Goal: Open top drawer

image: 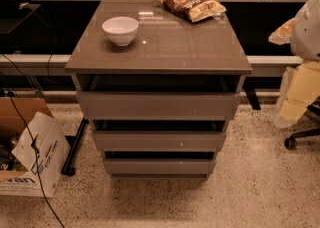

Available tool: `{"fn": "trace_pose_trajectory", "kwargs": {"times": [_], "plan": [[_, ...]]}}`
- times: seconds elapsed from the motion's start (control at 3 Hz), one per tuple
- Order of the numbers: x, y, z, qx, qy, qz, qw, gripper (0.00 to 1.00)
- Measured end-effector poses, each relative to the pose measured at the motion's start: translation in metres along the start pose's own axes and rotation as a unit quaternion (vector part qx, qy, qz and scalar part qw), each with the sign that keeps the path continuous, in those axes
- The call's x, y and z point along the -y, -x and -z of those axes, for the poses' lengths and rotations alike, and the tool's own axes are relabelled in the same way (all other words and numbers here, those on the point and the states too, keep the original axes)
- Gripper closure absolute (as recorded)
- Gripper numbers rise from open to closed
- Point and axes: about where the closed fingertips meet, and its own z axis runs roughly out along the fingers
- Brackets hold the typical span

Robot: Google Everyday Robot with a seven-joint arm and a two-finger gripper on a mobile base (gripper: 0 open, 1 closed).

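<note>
The grey cabinet [159, 47] stands in the middle of the camera view with three handleless drawers stacked in its front. The top drawer [157, 106] is the widest, with a flat grey front panel. A dark gap shows between this panel and the cabinet top. The middle drawer [159, 141] and the bottom drawer [159, 166] sit below it, each narrower. My pale arm [302, 72] shows at the right edge. The gripper [281, 33] is to the right of the cabinet at about top height, apart from the drawers.
A white bowl [120, 30] and a chip bag [190, 4] lie on the cabinet top. A cardboard box [31, 157] and black cables [30, 137] are on the floor at the left. A chair base [300, 137] is at the right. A window ledge runs behind.
</note>
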Motion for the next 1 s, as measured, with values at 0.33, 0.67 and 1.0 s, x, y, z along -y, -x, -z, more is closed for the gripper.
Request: {"fn": "trace_pose_trajectory", "kwargs": {"times": [0.33, 0.67, 1.0], "plan": [[0.0, 0.0, 0.0, 0.0, 0.0, 0.0, 1.0, 0.0], [0.0, 0.006, -0.014, 0.008, -0.006, 0.005, 0.9999, 0.0], [0.005, 0.011, -0.041, 0.022, -0.009, -0.01, 0.9997, 0.0]]}}
